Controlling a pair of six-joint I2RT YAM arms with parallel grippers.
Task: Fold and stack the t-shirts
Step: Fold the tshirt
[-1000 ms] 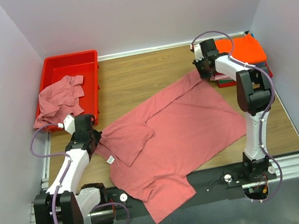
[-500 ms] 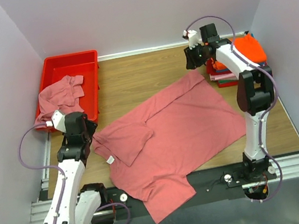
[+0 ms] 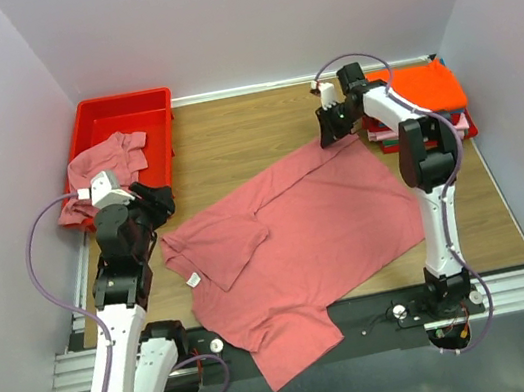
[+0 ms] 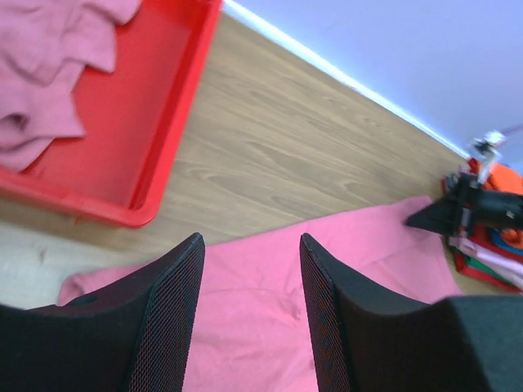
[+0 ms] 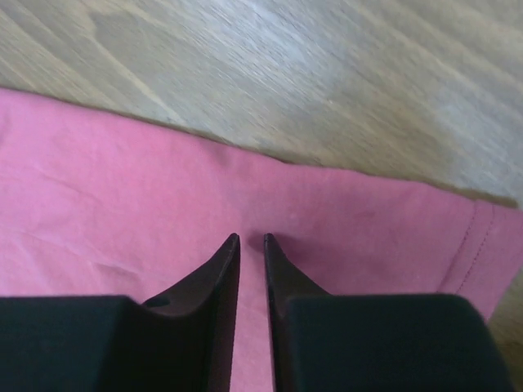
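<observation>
A large rose-pink t-shirt [image 3: 308, 228] lies spread on the wooden table, its left sleeve folded inward and a white tag [image 3: 194, 280] showing. My left gripper [image 4: 249, 241] hangs open above the shirt's left edge [image 4: 270, 310], close to the bin, with nothing between its fingers. My right gripper [image 5: 249, 237] is down on the shirt's far hem [image 5: 343, 220], jaws almost together with a thin strip of pink cloth between the tips. A second rose-pink t-shirt [image 3: 106, 173] lies crumpled over the bin. A folded orange t-shirt [image 3: 425, 86] tops a stack at the right.
The red plastic bin [image 3: 140, 111] stands at the far left, its near wall [image 4: 163, 139] just beyond my left fingers. The folded stack [image 4: 490, 245] sits against the right wall. Bare wood [image 3: 241, 134] lies between the bin and the right gripper. The shirt's bottom corner hangs over the table's near edge.
My left gripper opened and rose back toward the bin. The right gripper moved left along the far hem, opening and then closing.
</observation>
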